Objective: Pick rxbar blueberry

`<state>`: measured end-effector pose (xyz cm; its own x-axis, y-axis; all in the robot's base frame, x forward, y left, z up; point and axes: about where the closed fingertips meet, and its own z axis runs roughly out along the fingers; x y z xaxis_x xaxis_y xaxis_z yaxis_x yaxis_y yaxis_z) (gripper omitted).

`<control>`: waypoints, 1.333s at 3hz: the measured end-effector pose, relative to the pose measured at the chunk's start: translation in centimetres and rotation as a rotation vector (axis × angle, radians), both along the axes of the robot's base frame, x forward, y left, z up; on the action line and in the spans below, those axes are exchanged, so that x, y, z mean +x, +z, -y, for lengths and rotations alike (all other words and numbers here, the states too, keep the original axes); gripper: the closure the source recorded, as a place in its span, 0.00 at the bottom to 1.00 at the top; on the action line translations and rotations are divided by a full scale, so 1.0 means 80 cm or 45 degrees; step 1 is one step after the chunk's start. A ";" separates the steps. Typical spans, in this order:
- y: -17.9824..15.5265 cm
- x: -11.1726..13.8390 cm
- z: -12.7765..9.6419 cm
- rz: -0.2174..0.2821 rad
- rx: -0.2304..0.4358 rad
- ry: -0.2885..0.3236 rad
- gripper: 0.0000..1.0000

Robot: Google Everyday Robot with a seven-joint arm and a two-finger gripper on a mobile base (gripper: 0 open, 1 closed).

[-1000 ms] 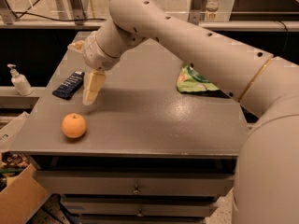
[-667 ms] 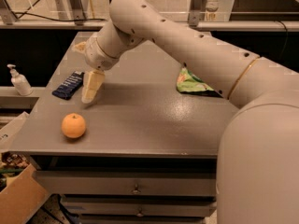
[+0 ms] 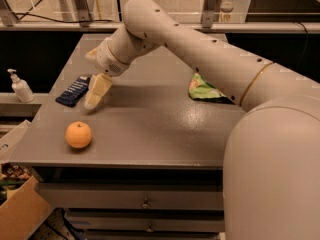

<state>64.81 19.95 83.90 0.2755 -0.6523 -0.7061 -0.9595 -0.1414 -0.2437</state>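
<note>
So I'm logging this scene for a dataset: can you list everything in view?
table: 1, grey, centre, drawers below
rxbar blueberry: 1, dark navy, left part of the table
orange: 1, orange, front left of the table
snack bag: 1, green, right side of the table, partly hidden
pump bottle: 1, whitish, ledge left of the table
cardboard box: 1, brown, lower left
arm: 1, cream, extends from the right
end effector: 1, cream, just right of the rxbar blueberry

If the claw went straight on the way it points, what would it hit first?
Probably the rxbar blueberry; the claw points down and left, onto the bar, though depth is unclear.
</note>
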 end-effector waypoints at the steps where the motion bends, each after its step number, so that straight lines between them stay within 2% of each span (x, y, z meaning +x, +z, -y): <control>1: -0.004 0.001 0.003 -0.099 0.037 -0.055 0.00; 3: -0.020 0.001 -0.020 -0.203 0.132 -0.084 0.00; 4: -0.025 0.003 -0.032 -0.213 0.153 -0.086 0.18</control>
<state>65.06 22.51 81.93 0.1064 -0.5737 -0.8121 -0.9943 -0.0548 -0.0916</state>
